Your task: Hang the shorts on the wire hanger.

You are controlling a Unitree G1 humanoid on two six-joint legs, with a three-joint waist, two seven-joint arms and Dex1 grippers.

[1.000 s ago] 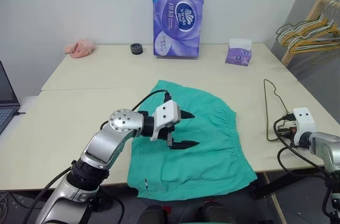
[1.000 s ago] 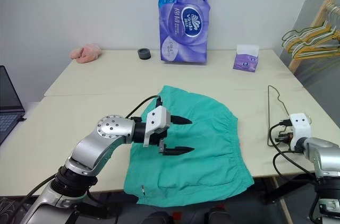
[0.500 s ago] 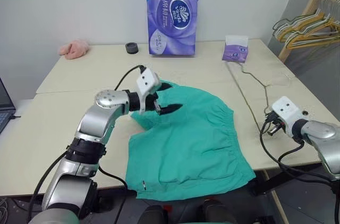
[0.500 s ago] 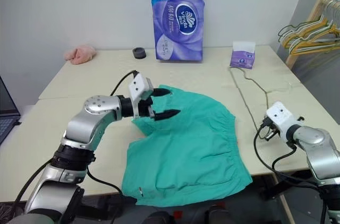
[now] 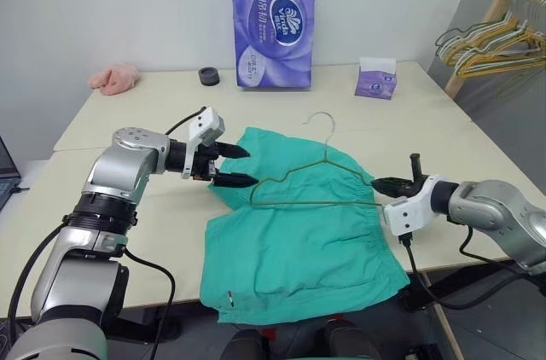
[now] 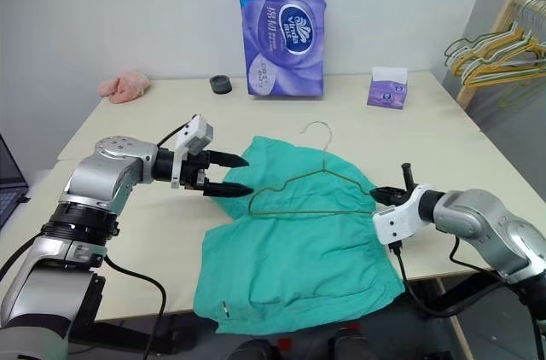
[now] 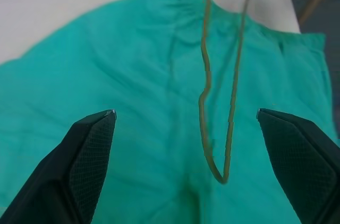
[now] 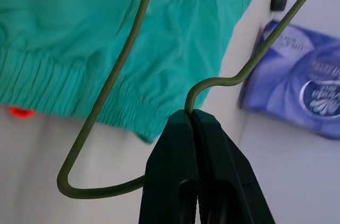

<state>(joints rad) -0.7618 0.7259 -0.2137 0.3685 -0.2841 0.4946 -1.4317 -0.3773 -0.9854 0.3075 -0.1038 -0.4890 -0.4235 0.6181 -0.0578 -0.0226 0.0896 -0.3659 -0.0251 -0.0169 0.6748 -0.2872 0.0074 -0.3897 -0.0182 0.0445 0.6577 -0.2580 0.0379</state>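
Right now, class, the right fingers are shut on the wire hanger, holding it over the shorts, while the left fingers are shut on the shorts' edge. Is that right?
Not quite. The left fingers are wide open and hold nothing; the left wrist view shows them spread apart over the shorts. The rest stands: the right fingers are shut on the hanger, holding it over the shorts.

Both arms silver-grey metal with black joint rings and round bolted elbow caps. White boxy wrist housings. Left gripper (image 5: 229, 165) and right gripper (image 5: 381, 182): two black pointed fingers each, mesh-textured pads (image 7: 93, 144). Black cables loop along both forearms.
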